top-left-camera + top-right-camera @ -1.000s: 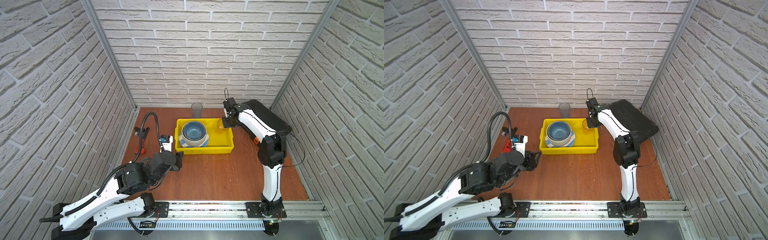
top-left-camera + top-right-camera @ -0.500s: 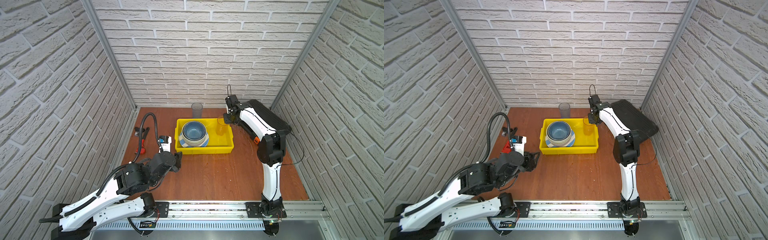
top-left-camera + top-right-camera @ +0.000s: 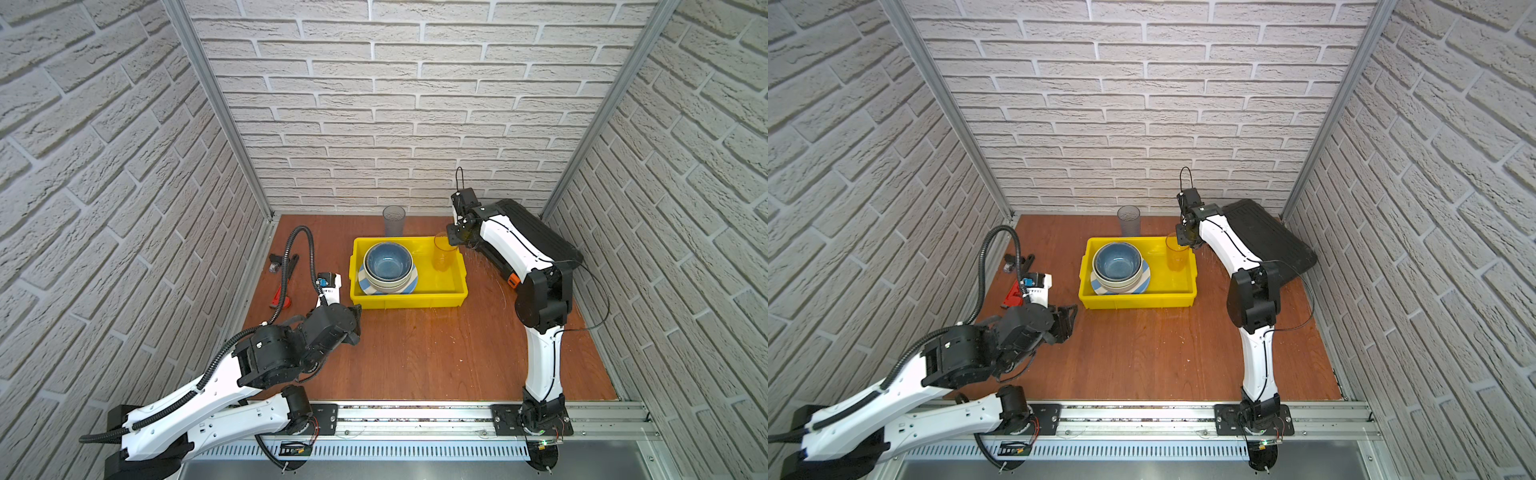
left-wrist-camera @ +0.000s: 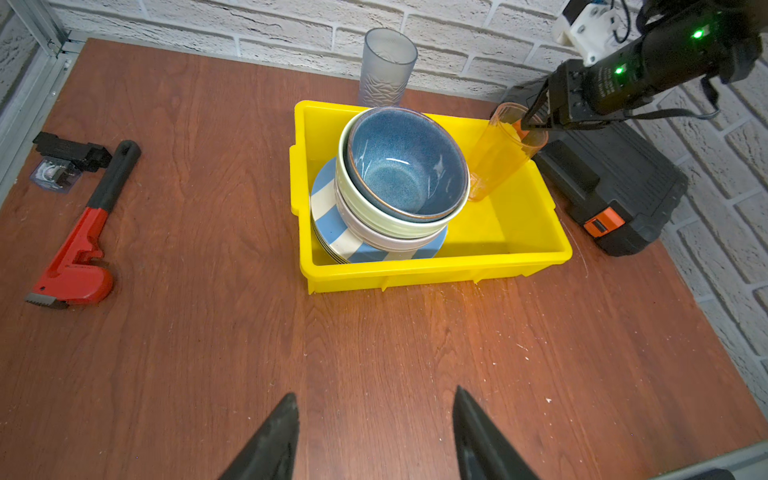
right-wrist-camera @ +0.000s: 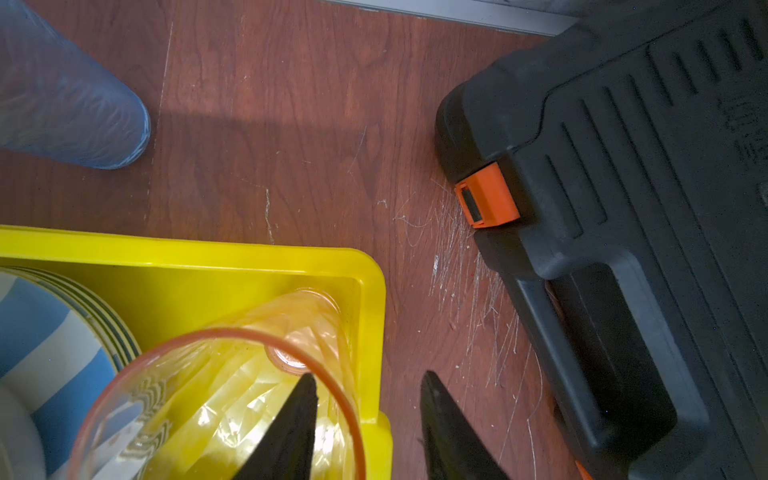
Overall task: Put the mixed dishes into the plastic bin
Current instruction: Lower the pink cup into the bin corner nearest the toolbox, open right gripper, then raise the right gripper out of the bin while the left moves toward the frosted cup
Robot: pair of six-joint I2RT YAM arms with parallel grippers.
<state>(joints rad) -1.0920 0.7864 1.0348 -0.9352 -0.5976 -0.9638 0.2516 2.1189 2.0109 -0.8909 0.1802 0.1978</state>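
The yellow plastic bin [image 3: 409, 300] [image 3: 1138, 301] [image 4: 436, 274] holds a blue bowl [image 4: 403, 166] nested in a pale green bowl [image 4: 374, 212], on a blue-white striped plate [image 4: 332, 224]. A clear orange-tinted tumbler [image 3: 442, 255] [image 4: 498, 162] [image 5: 232, 386] stands upright in the bin's far right corner. My right gripper [image 3: 455, 239] [image 5: 369, 376] is open at its rim, one finger inside the glass and one outside. A grey clear tumbler [image 3: 393, 220] [image 4: 386, 66] stands on the table behind the bin. My left gripper [image 4: 375, 392] [image 3: 1065, 320] hangs open over bare table in front of the bin.
A black case with orange latches [image 3: 528, 232] [image 5: 623, 166] lies right of the bin, close to my right gripper. A red pipe wrench [image 4: 83, 249] and a small black part [image 4: 62, 153] lie at the left of the table.
My right gripper has set the orange-tinted tumbler upright in the bin's corner and opened, letting go of its rim. The left arm has not moved.
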